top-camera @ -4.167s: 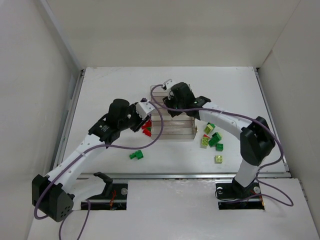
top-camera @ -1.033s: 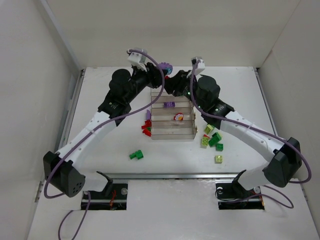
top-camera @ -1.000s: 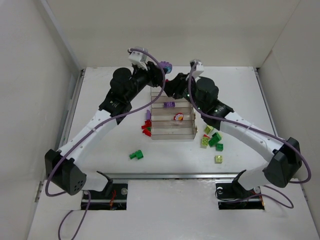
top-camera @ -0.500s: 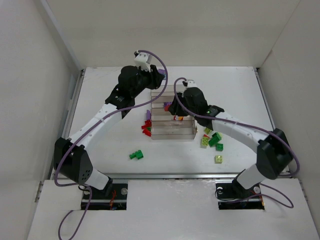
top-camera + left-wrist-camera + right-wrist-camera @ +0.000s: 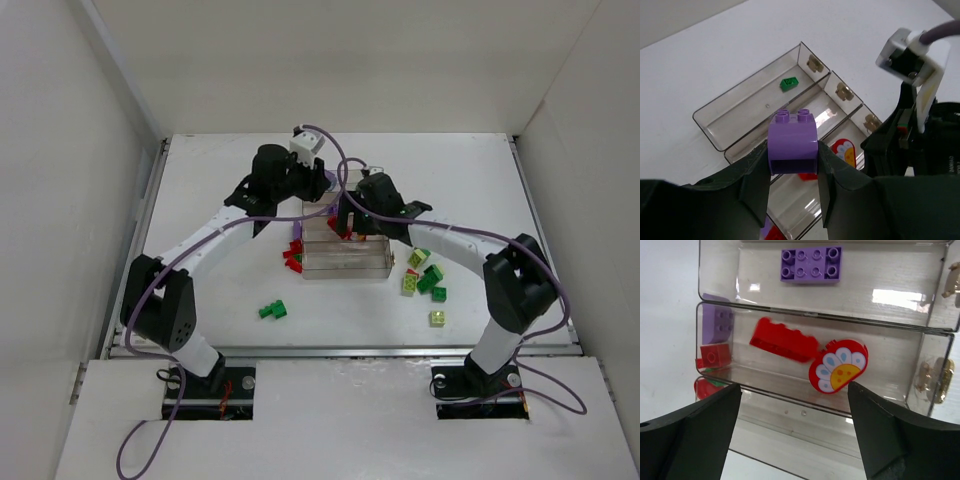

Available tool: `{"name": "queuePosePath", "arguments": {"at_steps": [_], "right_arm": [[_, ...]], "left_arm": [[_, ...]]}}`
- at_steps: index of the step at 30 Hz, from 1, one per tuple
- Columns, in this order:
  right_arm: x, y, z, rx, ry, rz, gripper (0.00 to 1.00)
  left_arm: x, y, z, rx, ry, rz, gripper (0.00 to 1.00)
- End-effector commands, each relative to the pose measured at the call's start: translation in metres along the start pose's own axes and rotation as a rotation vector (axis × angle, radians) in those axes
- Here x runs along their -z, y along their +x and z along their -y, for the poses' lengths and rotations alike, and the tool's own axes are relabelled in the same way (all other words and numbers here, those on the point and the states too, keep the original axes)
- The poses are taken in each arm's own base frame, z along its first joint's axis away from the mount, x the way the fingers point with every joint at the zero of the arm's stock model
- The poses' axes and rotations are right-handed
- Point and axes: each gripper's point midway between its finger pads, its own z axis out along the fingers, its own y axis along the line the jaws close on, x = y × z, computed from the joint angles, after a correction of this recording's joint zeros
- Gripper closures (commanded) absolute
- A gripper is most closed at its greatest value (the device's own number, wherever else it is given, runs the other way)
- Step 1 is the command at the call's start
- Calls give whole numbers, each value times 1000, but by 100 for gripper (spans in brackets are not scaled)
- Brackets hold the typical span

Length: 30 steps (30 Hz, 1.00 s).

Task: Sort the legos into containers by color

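My left gripper [image 5: 324, 186] [image 5: 792, 165] is shut on a purple brick [image 5: 792, 141] and holds it above the clear tray [image 5: 350, 266] [image 5: 742, 107]. My right gripper [image 5: 343, 221] [image 5: 792, 407] hangs open over the tray [image 5: 900, 290]. Below it a red brick [image 5: 784, 340], blurred, lies in a compartment beside a red half-round flower piece [image 5: 839, 365]. A flat purple brick [image 5: 811, 265] lies in the neighbouring compartment. A small green brick [image 5: 789, 82] sits in the far compartment. Loose legos lie outside: red ones [image 5: 293, 255] at the tray's left, a green one [image 5: 272, 311].
A cluster of lime and green bricks [image 5: 424, 274] lies right of the tray, with a single lime brick [image 5: 437, 318] nearer the front. The right arm's wrist [image 5: 920, 150] stands close beside my left gripper. White walls enclose the table on three sides.
The right gripper came down over the tray and opened, letting go of the red brick. The left arm swung right with the purple brick, from left of the tray to above it.
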Motion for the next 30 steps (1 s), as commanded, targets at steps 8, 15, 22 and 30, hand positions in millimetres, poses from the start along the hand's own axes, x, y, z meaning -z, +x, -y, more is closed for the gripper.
{"name": "queuePosePath", "arguments": {"at_steps": [8,15,22,30], "right_arm": [[65,-61,3,-12,-41,158,4],[78,-79,29,-31,15,212,4],[77,-82,27,-25,-10,209,4],[77,-81,19,-22,-50,201,4]], "left_arm": [[-22,49,11,-52,166,-101,100],[-44,91,1,-40,182,-207,100],[-60,97,-9,-15,198,-236,79],[-59,94,-14,0,201,-224,43]]}}
